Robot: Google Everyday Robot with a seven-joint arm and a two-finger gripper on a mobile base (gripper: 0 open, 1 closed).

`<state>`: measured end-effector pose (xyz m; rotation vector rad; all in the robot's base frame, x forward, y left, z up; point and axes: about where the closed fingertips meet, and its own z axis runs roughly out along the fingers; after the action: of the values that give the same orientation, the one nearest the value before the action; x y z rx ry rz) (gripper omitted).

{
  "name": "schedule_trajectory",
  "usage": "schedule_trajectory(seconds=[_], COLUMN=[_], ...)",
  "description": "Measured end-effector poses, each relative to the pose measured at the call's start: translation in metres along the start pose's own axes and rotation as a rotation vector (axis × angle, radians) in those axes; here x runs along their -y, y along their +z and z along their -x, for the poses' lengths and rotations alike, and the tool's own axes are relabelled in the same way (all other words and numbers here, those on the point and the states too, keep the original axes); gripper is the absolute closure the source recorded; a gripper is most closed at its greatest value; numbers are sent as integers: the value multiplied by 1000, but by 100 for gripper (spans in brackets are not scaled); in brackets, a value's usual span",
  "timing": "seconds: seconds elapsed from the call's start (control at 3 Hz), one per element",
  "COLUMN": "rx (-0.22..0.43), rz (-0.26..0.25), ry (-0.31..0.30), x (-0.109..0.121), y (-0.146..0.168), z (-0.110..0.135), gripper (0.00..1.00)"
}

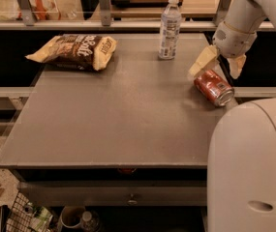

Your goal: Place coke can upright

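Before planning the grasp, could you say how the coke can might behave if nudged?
Lying on its side near the table edge, the coke can may well roll off. Its smooth metal could slip in the open gripper just above.
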<state>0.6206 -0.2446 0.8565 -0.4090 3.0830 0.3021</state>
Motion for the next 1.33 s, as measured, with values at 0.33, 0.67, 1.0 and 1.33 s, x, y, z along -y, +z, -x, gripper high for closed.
schedule_trajectory(seconds=[0.33, 0.67, 1.0, 1.33], rx=[-14, -14, 72, 220], rz=[2, -21, -17, 79], ry=[-17, -37, -106, -225], x=[-2, -8, -28, -47], y=[4, -1, -31, -69], z=[-1, -3, -4, -8], gripper=[40, 64, 87, 100])
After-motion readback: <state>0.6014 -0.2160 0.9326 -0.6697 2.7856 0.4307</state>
